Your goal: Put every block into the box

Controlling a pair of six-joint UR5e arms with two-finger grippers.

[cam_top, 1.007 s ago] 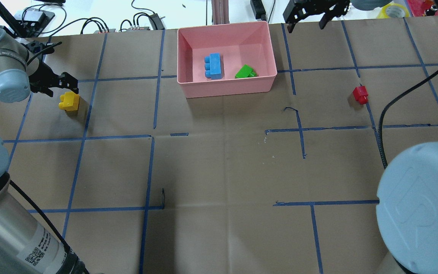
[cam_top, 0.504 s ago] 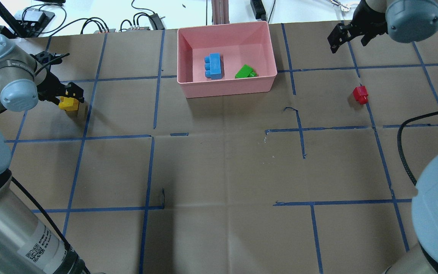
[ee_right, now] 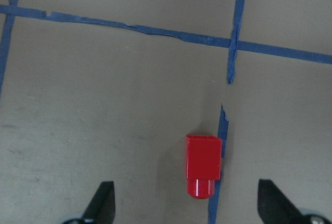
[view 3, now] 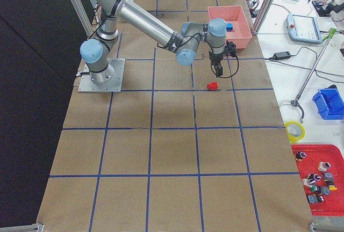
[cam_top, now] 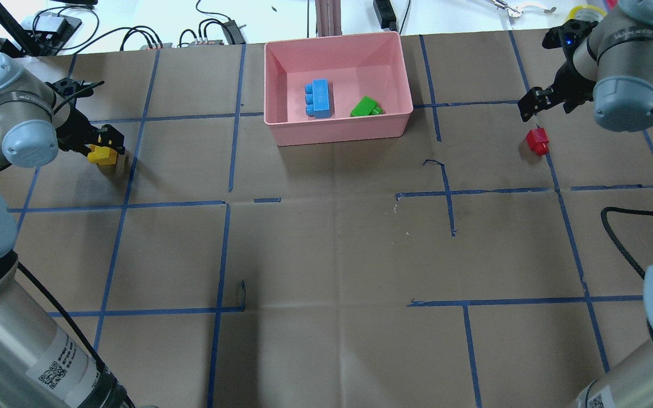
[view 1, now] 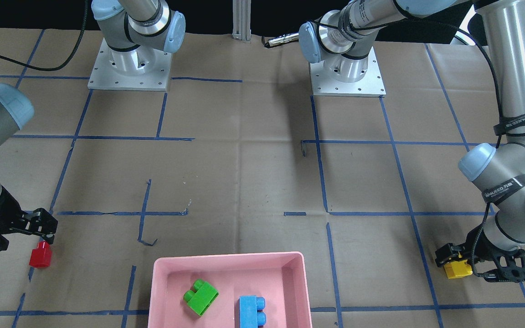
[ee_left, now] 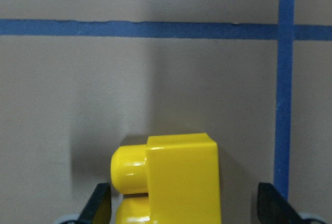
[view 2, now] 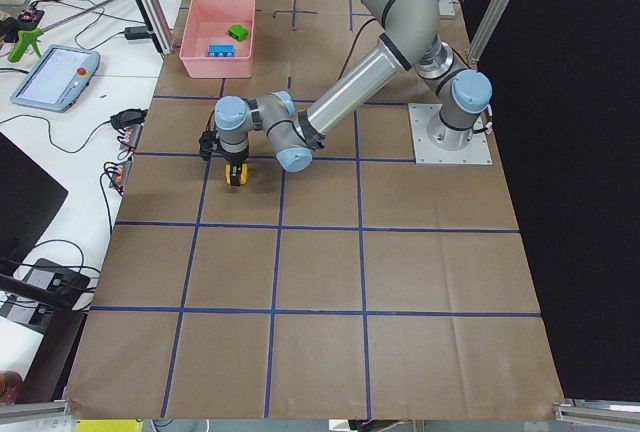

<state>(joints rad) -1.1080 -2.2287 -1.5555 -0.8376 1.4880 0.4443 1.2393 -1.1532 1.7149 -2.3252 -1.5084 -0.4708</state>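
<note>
The pink box [cam_top: 338, 136] stands at the far middle of the table and holds the light blue block [cam_top: 318, 98] and the green block [cam_top: 366, 106]. The yellow block [cam_top: 102, 154] lies on the table at the left. My left gripper [cam_top: 105, 144] is open and low, with its fingers on either side of the yellow block [ee_left: 171, 177]. The red block [cam_top: 537, 140] lies at the right. My right gripper [cam_top: 533, 107] is open and empty, hovering just beyond the red block [ee_right: 203, 164], which shows between its fingertips.
Blue tape lines [cam_top: 224, 204] cross the brown paper table cover. Cables and small devices [cam_top: 207, 31] lie beyond the far edge. Both arm bases [view 1: 128, 68] stand on the robot's side of the table.
My left gripper came down around the yellow block. My right gripper swung from near the far edge by the box, right and nearer, to just above the red block.
</note>
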